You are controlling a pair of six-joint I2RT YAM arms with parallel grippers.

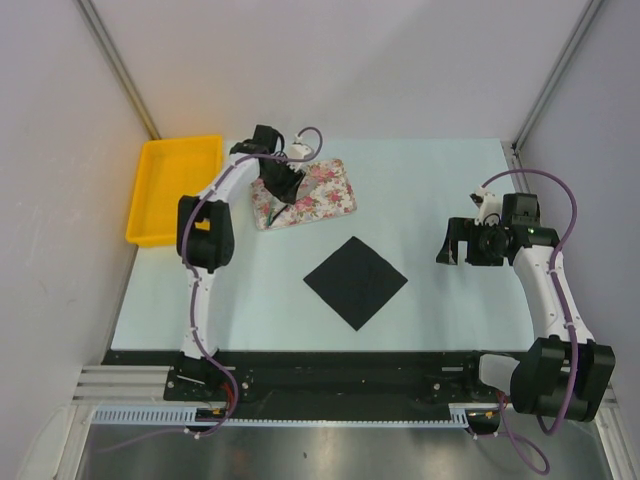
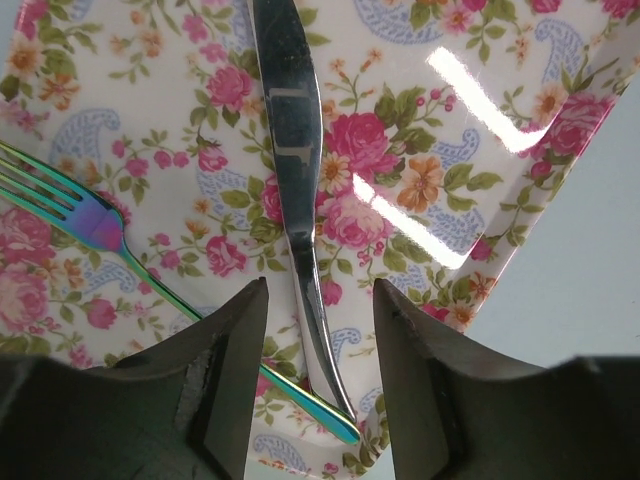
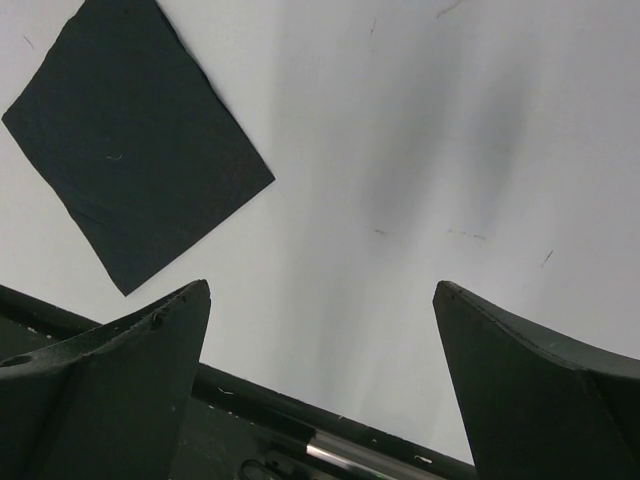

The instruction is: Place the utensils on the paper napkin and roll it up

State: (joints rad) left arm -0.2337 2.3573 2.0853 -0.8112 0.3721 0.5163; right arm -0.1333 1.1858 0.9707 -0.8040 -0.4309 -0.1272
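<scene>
A silvery knife [image 2: 295, 150] and an iridescent fork [image 2: 70, 205] lie on the pink-flowered tray [image 2: 450, 130], their handle ends crossing near its rim. My left gripper [image 2: 320, 290] is open just above the tray, one finger on each side of the knife handle, holding nothing. In the top view it [image 1: 283, 185] hovers over the tray's [image 1: 325, 188] left part and hides part of the utensils. The black paper napkin [image 1: 355, 281] lies flat as a diamond at the table's middle. My right gripper [image 1: 462, 243] is open and empty, off to the napkin's right; the napkin [image 3: 130, 160] shows at the upper left of its view.
A yellow bin [image 1: 175, 188] stands at the table's far left, next to the left arm. The table's black front rail [image 3: 300, 420] runs below the right gripper [image 3: 322, 295]. Grey walls close in the back and sides.
</scene>
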